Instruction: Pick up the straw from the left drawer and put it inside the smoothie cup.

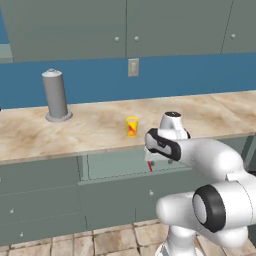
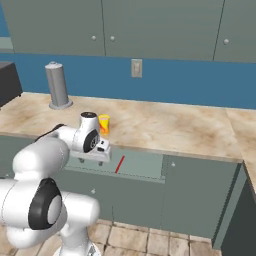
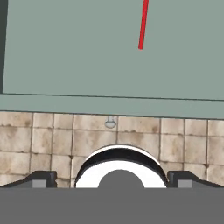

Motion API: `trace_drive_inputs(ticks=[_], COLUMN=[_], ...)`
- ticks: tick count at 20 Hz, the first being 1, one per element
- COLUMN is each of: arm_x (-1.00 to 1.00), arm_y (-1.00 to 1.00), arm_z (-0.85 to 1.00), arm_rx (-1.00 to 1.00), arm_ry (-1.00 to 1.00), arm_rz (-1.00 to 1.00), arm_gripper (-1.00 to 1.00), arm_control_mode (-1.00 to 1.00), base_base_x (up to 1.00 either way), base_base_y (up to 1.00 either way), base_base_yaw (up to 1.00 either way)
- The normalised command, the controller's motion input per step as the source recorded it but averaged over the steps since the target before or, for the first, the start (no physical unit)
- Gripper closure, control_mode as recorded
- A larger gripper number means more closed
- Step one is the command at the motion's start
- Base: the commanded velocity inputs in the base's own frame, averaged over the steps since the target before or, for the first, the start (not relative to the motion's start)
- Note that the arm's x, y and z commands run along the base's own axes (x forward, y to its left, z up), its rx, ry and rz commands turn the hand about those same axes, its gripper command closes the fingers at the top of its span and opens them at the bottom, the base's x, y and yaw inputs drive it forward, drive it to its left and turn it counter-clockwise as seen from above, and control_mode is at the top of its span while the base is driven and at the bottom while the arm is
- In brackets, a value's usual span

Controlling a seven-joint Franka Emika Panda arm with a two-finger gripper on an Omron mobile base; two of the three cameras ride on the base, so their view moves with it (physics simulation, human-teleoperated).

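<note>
Straw [image 2: 120, 164]: thin red stick, lying flat on the floor of the open left drawer [image 2: 145, 167], just right of the pincer [image 2: 102, 159] and below it. Smoothie cup [image 2: 104, 123]: small, yellow, red-marked, standing upright on the counter just beyond the pincer.

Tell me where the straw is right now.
The straw lies flat on the floor of the open left drawer, right of the tool, below the counter edge near the smoothie cup.

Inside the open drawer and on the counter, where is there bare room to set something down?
Drawer: bare floor both sides of the straw. Counter: free between the grey cylinder and the cup, and right of the cup. Tightest around the cup, beside the arm.
</note>
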Motion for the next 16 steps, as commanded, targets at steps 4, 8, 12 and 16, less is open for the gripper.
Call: trace_drive_inputs(ticks=[4,8,12,16], arm_x=[0.22,0.21,0.28,0.32], arm_y=[0.00,0.00,0.00,0.00], arm_z=[-0.40,-0.29,-0.04,-0.10], arm_rx=[0.00,0.00,0.00,0.00], arm_ry=[0.01,0.00,0.00,0.00], arm_rz=[0.00,0.00,0.00,0.00], arm_gripper=[-1.00,-1.00,-1.00,-1.00], arm_control_mode=[-1.00,-1.00,-1.00,-1.00], base_base_x=[0.00,0.00,0.00,0.00], base_base_y=[0.00,0.00,0.00,0.00], base_base_yaw=[0.00,0.00,0.00,0.00])
